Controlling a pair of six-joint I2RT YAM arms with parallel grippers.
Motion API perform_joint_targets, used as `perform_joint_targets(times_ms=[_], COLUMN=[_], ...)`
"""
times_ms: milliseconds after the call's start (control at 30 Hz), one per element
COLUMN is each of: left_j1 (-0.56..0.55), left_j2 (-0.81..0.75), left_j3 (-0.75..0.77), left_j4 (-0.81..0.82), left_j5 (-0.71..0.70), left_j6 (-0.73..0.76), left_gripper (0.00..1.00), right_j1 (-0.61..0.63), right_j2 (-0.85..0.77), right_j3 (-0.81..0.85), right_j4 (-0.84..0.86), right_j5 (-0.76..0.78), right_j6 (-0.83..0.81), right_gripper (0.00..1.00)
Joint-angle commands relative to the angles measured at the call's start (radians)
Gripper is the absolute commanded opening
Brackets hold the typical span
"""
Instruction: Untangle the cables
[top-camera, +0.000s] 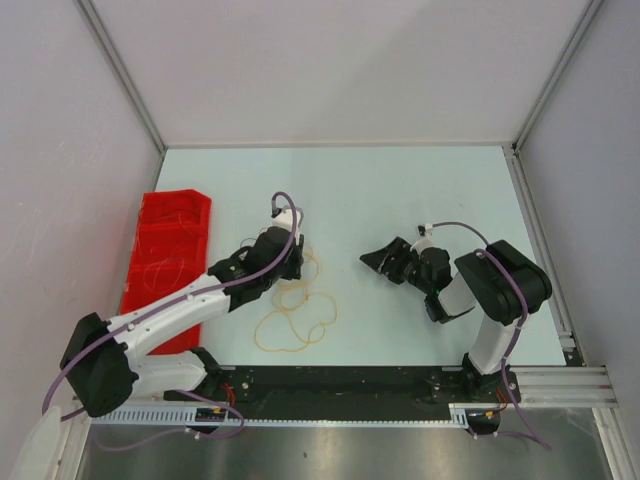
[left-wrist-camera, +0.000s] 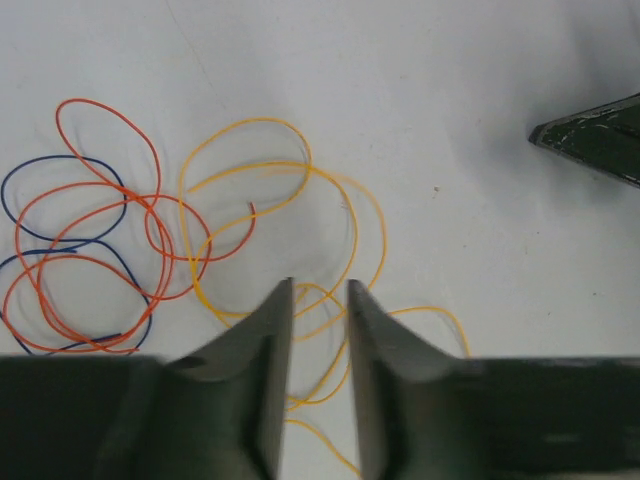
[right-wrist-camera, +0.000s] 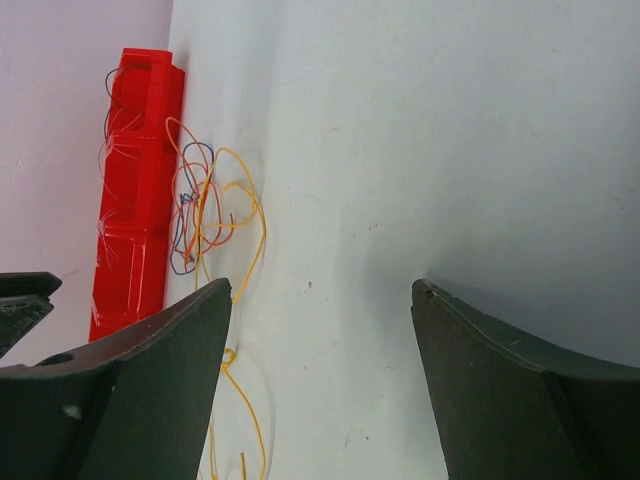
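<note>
Though partly hidden overhead, blue cable (left-wrist-camera: 55, 158) wrist-side.

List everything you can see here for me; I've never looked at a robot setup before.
yellow cable: one, yellow-orange, loose loops on the table under the left claw
red cable: apparently one, orange-red, looped beside the yellow cable and crossing it
blue cable: apparently one, dark blue, tangled with the red cable
tray: one, red plastic, along the table's left edge
table: one, pale, walled on three sides
hoses: two, lilac, one along each arm
left arm: one, white and black, reaching to the cables
right arm: one, white and black, over bare table
left claw: one, dark, narrowly open
right claw: one, dark, wide open, holding nothing
</note>
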Motion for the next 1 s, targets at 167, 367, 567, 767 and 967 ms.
perform_joint_targets(times_ms=[167, 367, 567, 767, 967], left_j1=[-0.003, -0.003, -0.035, -0.082, -0.086], left_j2=[0.002, 0.034, 0.149, 0.298, 0.393], left_j3=[0.04, -0.003, -0.02, 0.031, 0.141], left_j4=[0.016, 0.017, 0.063, 0.057, 0.111], left_j5=[0.017, 0.037, 0.052, -0.031, -0.069], left_j6=[-0.012, 0.011, 0.036, 0.1, 0.215], left_gripper=[0.8, 0.88, 0.91, 0.9, 0.93], right_j1=[-0.006, -0.006, -0.01, -0.014, -0.016], right_j2=[0.053, 0.071, 0.076, 0.081, 0.098], right_j3=[-0.024, -0.013, -0.012, -0.01, -0.004], right_j4=[-0.203, -0.198, -0.196, -0.196, -0.186], right_j5=[-0.012, -0.021, -0.028, -0.034, -0.044], right_j6=[-0.021, -0.02, -0.017, -0.018, -0.012], right_gripper=[0.78, 0.78, 0.78, 0.78, 0.78])
